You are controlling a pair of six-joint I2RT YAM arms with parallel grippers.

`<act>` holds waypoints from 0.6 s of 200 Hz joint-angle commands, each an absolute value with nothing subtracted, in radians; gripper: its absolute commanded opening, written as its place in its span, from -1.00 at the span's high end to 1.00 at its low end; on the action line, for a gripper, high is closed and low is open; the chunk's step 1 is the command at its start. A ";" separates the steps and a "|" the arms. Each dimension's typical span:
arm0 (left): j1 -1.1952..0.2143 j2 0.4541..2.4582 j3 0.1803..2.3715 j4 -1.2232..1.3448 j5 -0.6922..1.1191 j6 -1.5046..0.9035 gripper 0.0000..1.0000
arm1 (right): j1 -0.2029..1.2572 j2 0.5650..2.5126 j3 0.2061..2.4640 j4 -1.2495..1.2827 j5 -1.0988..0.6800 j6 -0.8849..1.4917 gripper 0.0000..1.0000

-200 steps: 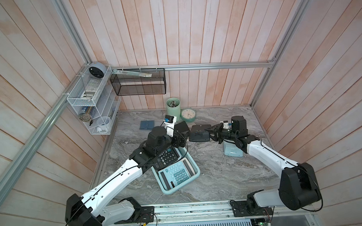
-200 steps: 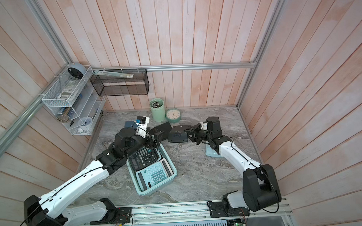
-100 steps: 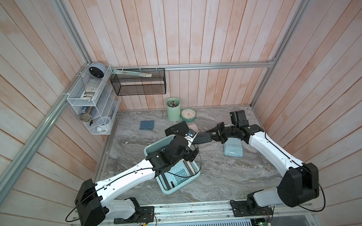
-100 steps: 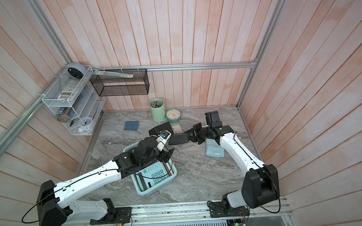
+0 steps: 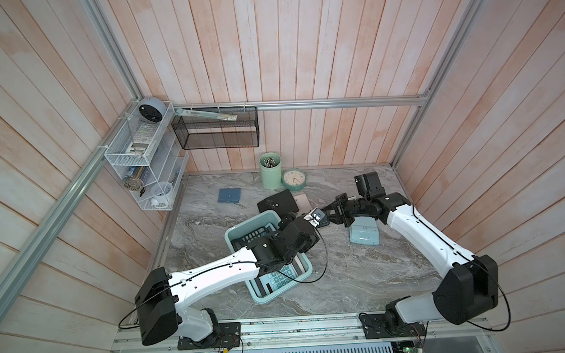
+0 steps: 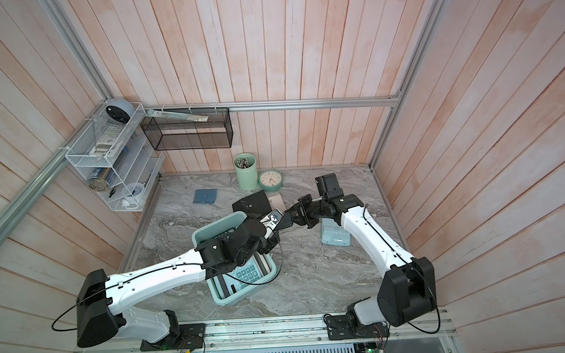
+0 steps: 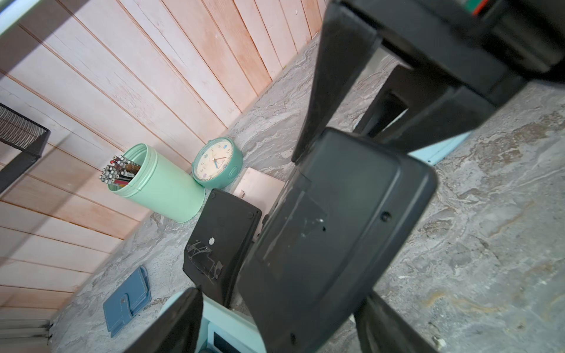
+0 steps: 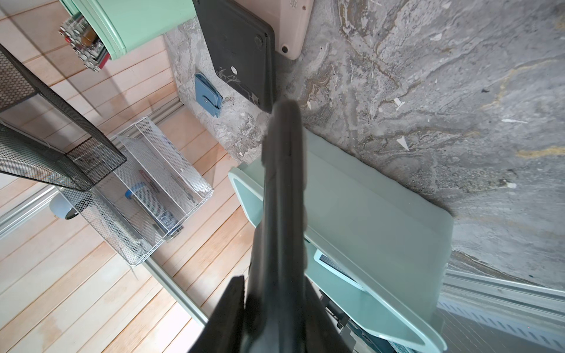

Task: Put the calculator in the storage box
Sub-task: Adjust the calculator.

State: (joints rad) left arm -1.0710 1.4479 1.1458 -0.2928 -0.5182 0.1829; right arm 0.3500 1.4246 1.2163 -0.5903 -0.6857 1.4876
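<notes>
The right claw (image 7: 328,145) is gripping one end of the black calculator (image 7: 330,229) — its other end is lying inside the open left claw (image 7: 281,293).

Twin overhead tabletop (image 5: 359,271) views; close wrist views

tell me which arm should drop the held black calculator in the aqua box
Left, probably: left tool straddles the black calculator beside the storage box; right tool grips its far end.
</notes>
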 commanded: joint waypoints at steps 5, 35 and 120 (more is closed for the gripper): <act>-1.079 1.478 1.197 -0.301 -0.574 0.211 -0.38 | 0.367 1.404 1.252 -0.606 -0.695 1.477 1.00; -1.097 1.515 1.225 -0.306 -0.609 0.233 -0.37 | 0.372 1.402 1.261 -0.606 -0.699 1.481 1.00; -1.101 1.580 1.255 -0.307 -0.669 0.284 -0.12 | 0.380 1.383 1.258 -0.576 -0.707 1.499 1.00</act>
State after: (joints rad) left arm -1.0985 1.5566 1.2221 -0.3073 -0.6380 0.2642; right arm 0.3725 1.4155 1.2289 -0.5957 -0.6868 1.4914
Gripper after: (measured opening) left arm 0.598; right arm 0.322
